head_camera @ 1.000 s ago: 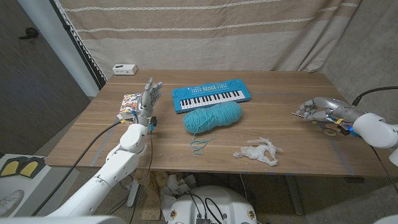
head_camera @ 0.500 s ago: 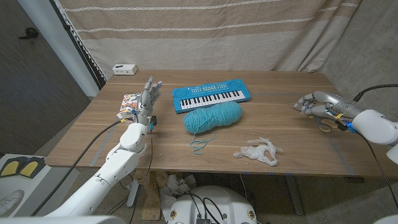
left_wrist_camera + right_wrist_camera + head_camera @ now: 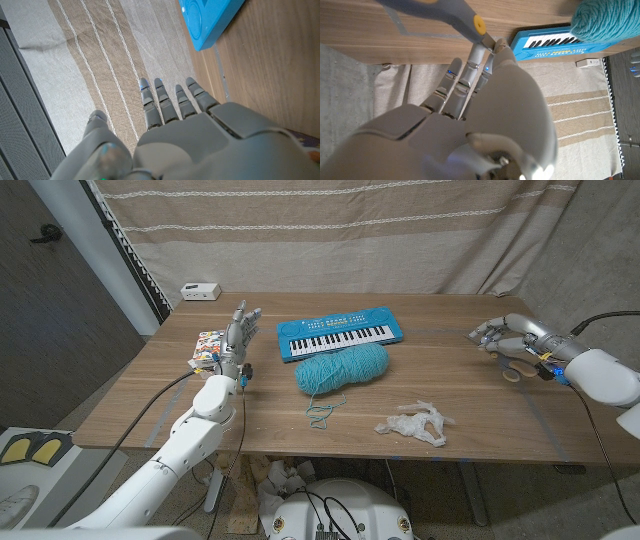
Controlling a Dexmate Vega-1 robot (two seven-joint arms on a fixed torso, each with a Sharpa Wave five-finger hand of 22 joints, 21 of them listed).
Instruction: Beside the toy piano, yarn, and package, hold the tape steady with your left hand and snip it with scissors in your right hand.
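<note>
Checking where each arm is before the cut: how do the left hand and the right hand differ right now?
The left hand stands near the table's left side with fingers spread and pointing up, holding nothing. The right hand is at the far right, fingers curled, with the grey, yellow-riveted scissors at its fingertips; whether it grips them is unclear. The left hand is beside a colourful package; the right hand has bare wood around it. Both are grey.

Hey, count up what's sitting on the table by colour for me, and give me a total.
Blue or teal: 2, the toy piano and the yarn
White: 2, the crumpled wrapper and the small box at the back edge
Multicoloured: 1, the package
Total: 5
</note>
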